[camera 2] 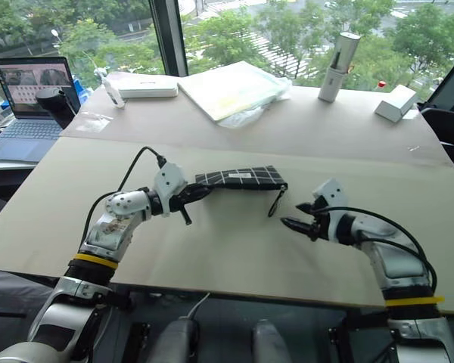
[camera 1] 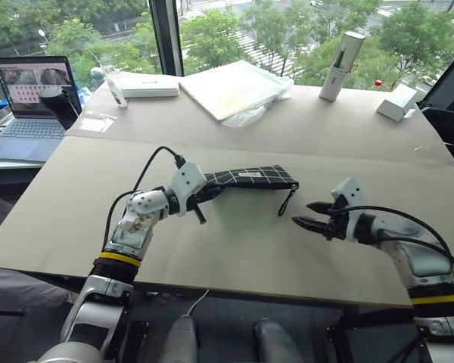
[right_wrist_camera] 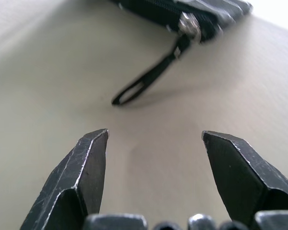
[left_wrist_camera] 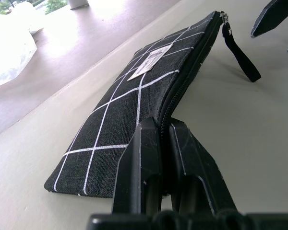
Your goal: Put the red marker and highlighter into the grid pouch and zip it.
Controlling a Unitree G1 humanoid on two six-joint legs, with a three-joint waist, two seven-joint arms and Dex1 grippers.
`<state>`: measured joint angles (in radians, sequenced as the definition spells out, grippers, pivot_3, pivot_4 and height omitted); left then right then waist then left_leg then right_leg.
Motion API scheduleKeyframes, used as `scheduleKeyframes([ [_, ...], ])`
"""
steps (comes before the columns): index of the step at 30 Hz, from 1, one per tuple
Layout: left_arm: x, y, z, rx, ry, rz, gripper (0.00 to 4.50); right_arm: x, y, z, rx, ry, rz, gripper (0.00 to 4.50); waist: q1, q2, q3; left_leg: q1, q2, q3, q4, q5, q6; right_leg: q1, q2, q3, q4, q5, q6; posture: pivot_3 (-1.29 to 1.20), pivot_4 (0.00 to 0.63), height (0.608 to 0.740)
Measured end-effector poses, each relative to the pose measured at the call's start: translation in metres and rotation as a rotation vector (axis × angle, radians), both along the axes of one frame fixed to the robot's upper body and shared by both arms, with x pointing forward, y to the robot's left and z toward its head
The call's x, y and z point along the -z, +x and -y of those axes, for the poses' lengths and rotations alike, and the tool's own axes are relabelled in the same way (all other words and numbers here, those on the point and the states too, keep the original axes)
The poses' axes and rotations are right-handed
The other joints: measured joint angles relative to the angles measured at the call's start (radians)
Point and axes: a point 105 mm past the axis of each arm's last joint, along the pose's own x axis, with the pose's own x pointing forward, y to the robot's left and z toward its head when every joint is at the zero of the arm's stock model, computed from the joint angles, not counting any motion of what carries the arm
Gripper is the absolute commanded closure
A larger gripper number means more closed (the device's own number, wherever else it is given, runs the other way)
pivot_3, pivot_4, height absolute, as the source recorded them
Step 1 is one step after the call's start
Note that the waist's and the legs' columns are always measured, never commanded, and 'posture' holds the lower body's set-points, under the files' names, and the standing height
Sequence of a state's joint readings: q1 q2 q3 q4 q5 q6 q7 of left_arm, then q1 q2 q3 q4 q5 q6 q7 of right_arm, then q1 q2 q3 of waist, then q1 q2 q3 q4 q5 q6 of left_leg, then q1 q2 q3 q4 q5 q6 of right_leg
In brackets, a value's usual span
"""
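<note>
Now zipped grid pouch (camera 1: 246,178) pinched by left hand (camera 1: 203,194), right hand (camera 1: 309,215) open nearby

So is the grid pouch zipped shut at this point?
Shut. On the grid pouch the zipper slider sits at the far end, its pull cord hanging free, and the zipper line looks closed along its length.

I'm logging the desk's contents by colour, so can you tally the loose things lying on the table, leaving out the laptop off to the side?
Black with white grid: 1, the grid pouch
White: 4, the flat box, the small box, the tall cylinder, the small stick-like item
Pale cream: 1, the plastic-wrapped pad
Total: 6
</note>
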<state>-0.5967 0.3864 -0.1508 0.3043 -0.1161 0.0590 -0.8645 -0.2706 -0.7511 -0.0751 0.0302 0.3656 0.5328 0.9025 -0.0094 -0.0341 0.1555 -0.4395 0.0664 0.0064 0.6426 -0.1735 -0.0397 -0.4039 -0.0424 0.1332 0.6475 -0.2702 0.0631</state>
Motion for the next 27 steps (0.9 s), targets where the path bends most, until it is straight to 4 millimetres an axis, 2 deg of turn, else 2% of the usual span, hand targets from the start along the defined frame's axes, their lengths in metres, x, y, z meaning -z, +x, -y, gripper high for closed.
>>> scheduleKeyframes([
  [3,-0.002,0.0,0.006,0.037,0.001,0.014,4.5,-0.006,-0.016,0.029,0.035,-0.013,-0.005,1.02,-0.001,0.0,0.0,0.0,0.0,0.0,0.0,0.0,0.0,0.0,0.0,0.0,0.0,0.0,0.0,0.0,0.15,0.74],
  [4,-0.002,0.0,0.008,0.047,0.001,0.017,4.5,-0.008,-0.021,0.032,0.029,-0.007,-0.001,1.02,-0.001,0.0,0.0,0.0,0.0,-0.001,0.0,0.0,0.0,0.001,0.0,0.0,0.0,0.0,0.0,0.0,0.15,0.74],
  [8,-0.001,-0.007,0.02,0.14,0.013,0.047,4.5,-0.022,-0.038,0.035,-0.004,0.057,0.039,1.02,-0.01,0.0,0.0,0.0,0.0,-0.001,0.0,0.0,0.0,0.001,0.0,0.0,0.0,0.0,0.0,0.0,0.15,0.74],
  [12,0.002,-0.01,0.029,0.208,0.026,0.069,4.5,-0.032,-0.043,0.037,0.002,0.075,0.079,1.02,-0.007,0.0,0.0,0.0,0.0,-0.001,0.0,0.0,0.0,0.001,0.0,-0.001,0.0,0.0,0.0,0.0,0.15,0.74],
  [14,0.005,-0.01,0.032,0.229,0.046,0.078,3.69,-0.03,-0.045,0.036,0.002,0.073,0.076,1.0,-0.006,0.0,0.0,0.0,0.0,-0.001,0.0,0.0,0.0,0.001,0.0,-0.001,0.0,0.0,0.0,0.0,0.15,0.74],
  [15,0.008,-0.011,0.032,0.242,0.05,0.066,3.61,-0.029,-0.045,0.035,0.01,0.074,0.076,1.0,-0.005,0.0,0.0,0.0,-0.001,-0.001,0.0,0.0,0.0,0.001,0.0,-0.001,0.0,0.0,0.0,0.0,0.15,0.74],
  [17,0.014,-0.015,0.034,0.276,0.061,0.035,2.98,-0.027,-0.045,0.035,0.02,0.071,0.07,1.0,-0.005,0.0,0.0,0.0,-0.001,-0.001,0.0,0.0,0.0,0.001,0.0,-0.001,0.0,0.0,0.0,0.0,0.15,0.74],
  [18,0.015,-0.017,0.036,0.291,0.063,0.028,2.48,-0.027,-0.044,0.036,0.026,0.07,0.071,1.0,-0.005,0.0,0.0,0.0,-0.001,-0.001,0.0,0.0,0.0,0.001,0.0,-0.001,0.0,0.0,0.0,0.0,0.15,0.74],
  [21,0.014,-0.02,0.039,0.308,0.046,0.013,1.47,-0.027,-0.044,0.036,0.029,0.069,0.071,1.0,-0.005,0.0,0.0,0.0,-0.001,-0.001,0.0,0.0,0.0,0.001,0.0,-0.001,0.0,0.0,0.0,0.0,0.15,0.74],
  [24,0.012,-0.031,0.04,0.333,-0.043,-0.107,0.46,-0.027,-0.044,0.037,0.032,0.07,0.069,1.0,-0.006,0.0,0.0,0.0,0.0,-0.002,0.0,0.0,0.0,0.001,0.0,-0.001,0.0,0.0,0.0,0.0,0.15,0.74],
  [27,0.003,-0.035,0.034,0.299,-0.189,-0.264,0.46,-0.025,-0.041,0.04,0.046,0.077,0.063,1.0,-0.009,0.0,0.0,0.0,0.0,-0.002,0.0,0.0,0.0,0.001,0.0,-0.001,0.001,0.0,0.001,0.0,0.15,0.74],
])
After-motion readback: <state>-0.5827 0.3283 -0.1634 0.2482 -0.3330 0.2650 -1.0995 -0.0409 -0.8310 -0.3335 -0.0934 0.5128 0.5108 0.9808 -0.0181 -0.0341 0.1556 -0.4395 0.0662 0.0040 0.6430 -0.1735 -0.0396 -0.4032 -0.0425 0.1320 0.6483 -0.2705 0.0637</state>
